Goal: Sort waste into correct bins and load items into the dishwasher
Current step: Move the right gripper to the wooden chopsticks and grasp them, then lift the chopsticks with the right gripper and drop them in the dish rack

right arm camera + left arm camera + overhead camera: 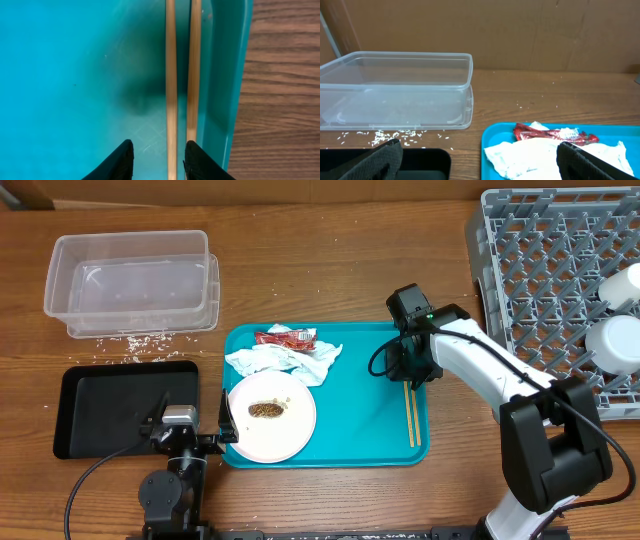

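Observation:
A pair of pale chopsticks [411, 415] lies along the right side of the turquoise tray [370, 430]. My right gripper [412, 372] is partly open and closing just above their far end. In the right wrist view one chopstick [171, 75] runs between the fingers [160, 152] and the other [194, 70] lies at the right finger. A white plate [290, 435] holds a brown food scrap [265, 409]. A white napkin [285, 360] and a red wrapper [285, 337] lie behind it. My left gripper [190, 432] is open and empty [479, 150] between the black tray [110, 405] and the plate.
The clear tub [130, 280] stands at the back left with loose rice grains [130, 340] in front of it. The grey dish rack [550, 270] at the right holds two white dishes [618, 340] at its right edge.

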Motion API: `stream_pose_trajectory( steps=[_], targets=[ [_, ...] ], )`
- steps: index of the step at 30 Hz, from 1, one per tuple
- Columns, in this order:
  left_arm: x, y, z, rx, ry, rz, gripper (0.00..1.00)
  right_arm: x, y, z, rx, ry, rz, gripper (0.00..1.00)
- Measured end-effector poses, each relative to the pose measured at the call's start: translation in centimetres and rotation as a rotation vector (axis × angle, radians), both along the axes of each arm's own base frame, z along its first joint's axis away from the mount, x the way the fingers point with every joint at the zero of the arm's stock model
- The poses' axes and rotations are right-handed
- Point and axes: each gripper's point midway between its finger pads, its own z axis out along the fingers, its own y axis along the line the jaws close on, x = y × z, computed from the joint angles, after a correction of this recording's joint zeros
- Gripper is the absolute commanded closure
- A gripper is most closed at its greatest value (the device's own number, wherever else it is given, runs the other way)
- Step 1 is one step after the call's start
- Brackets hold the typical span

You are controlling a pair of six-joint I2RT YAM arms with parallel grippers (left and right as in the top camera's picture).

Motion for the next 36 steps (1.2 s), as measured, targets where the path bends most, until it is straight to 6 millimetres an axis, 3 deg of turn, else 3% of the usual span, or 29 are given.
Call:
stream_pose_trajectory(
  steps=[18, 20, 25, 30, 34, 36],
  targets=[
    [0.0, 0.0, 0.0, 0.0, 0.0, 0.0, 0.0, -1.4, 0.3, -2.0, 0.005, 0.011, 0.019, 0.67],
    [0.0, 0.0, 0.0, 0.0, 0.0, 0.0, 0.0, -1.5, 0.3, -2.1, 0.002, 0.011, 0.021, 0.72],
    [0.0, 0.0, 0.0, 0.0, 0.0, 0.0, 0.0, -1.5, 0.2, -2.2, 0.0, 0.013, 0.014, 0.96],
    [0.0, 0.0, 0.0, 0.0, 0.0, 0.0, 0.0, -2.0, 0.7, -2.1, 0.027, 0.039, -0.004, 0.96],
    [0.0, 0.0, 0.0, 0.0, 0.0, 0.0, 0.0, -3.4, 1.1, -1.0, 0.054, 0.129, -0.008, 0.96],
    [0.0, 0.0, 0.0, 0.0, 0.0, 0.0, 0.0, -1.8, 1.2, 2.2, 0.075, 0.132, -0.012, 0.96]
  ],
)
